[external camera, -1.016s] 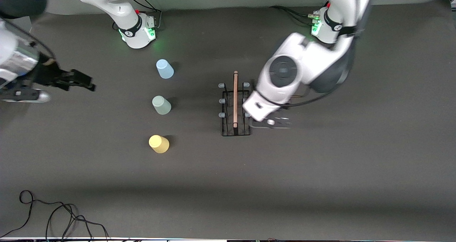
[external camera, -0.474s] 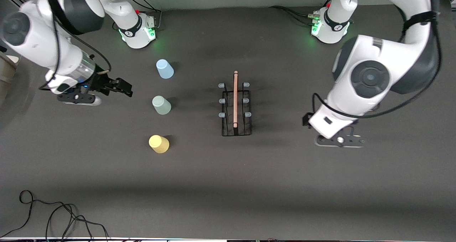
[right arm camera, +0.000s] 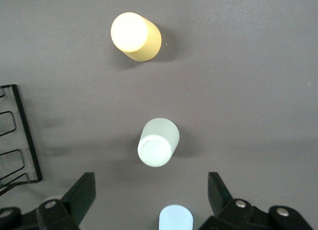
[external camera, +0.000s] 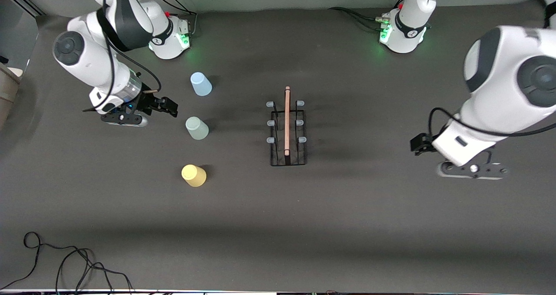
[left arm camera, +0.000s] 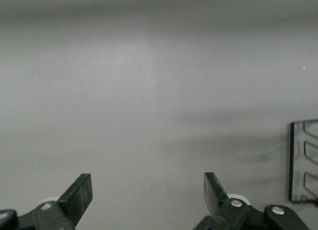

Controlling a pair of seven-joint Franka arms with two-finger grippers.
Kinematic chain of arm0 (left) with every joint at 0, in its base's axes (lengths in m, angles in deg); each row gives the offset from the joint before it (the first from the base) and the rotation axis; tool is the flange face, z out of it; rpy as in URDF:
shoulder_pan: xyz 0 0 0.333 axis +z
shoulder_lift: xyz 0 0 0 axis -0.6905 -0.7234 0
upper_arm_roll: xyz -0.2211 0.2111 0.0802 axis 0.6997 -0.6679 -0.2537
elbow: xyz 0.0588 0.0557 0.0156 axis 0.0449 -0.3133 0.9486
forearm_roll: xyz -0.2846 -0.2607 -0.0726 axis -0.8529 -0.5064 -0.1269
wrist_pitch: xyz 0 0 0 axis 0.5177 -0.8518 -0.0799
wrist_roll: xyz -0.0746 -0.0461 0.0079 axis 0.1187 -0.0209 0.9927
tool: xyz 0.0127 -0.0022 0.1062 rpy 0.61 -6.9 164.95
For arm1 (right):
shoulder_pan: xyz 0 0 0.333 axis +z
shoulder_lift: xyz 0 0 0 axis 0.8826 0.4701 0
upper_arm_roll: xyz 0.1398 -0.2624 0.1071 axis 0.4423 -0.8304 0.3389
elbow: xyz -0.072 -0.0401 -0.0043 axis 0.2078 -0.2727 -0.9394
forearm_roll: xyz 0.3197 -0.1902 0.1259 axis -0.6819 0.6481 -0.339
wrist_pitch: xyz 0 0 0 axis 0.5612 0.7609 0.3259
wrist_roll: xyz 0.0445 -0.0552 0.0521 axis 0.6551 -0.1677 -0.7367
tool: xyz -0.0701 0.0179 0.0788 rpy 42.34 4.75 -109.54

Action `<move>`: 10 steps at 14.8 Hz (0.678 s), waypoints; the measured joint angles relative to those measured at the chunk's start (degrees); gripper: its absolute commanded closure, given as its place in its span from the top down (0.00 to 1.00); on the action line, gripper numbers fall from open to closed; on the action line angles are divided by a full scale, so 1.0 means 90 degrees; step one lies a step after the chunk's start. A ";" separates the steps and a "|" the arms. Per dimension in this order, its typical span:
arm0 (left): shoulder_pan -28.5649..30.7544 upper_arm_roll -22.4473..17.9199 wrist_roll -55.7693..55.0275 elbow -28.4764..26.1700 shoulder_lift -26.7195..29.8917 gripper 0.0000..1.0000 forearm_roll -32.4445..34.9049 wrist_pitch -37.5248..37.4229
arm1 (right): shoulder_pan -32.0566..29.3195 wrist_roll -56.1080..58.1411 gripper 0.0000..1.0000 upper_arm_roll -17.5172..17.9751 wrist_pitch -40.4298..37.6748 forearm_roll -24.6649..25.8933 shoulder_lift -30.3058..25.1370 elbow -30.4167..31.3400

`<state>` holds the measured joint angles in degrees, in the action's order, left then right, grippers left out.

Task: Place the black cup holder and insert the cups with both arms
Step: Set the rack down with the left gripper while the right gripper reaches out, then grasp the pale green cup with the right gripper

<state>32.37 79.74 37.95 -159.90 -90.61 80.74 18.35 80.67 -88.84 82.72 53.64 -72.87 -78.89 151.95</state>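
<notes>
We judge right hand (external camera: 167,106), spread wide and empty, nearest grey-green cup (external camera: 197,127), probably mid-row; left hand (left arm camera: 148,200), spread wide, waits near surface (external camera: 347,225) edge.

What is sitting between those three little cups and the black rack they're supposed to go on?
Nothing visible. Only bare table lies between the row of blue cup, grey-green cup and yellow cup and the black cup holder. The open right gripper hangs beside the cups, away from that path.
</notes>
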 measured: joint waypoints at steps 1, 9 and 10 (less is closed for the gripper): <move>0.0024 0.0000 0.0012 -0.0035 0.0052 1.00 0.0000 -0.0145 | 0.0000 -0.0001 1.00 0.0000 0.0192 0.0000 0.0030 0.0178; 0.0526 0.0000 0.0354 -0.0154 0.0190 1.00 0.0005 -0.0260 | 0.0777 -0.1025 1.00 0.0006 0.1693 0.0000 0.0826 0.0741; 0.0557 0.0000 0.0379 -0.0155 0.0193 1.00 0.0005 -0.0259 | 0.0820 -0.1070 1.00 0.0005 0.1788 0.0000 0.0974 0.0744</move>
<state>37.38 79.74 41.36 -161.29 -88.88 80.79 16.02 88.06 -98.47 82.77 69.73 -72.87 -70.13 158.65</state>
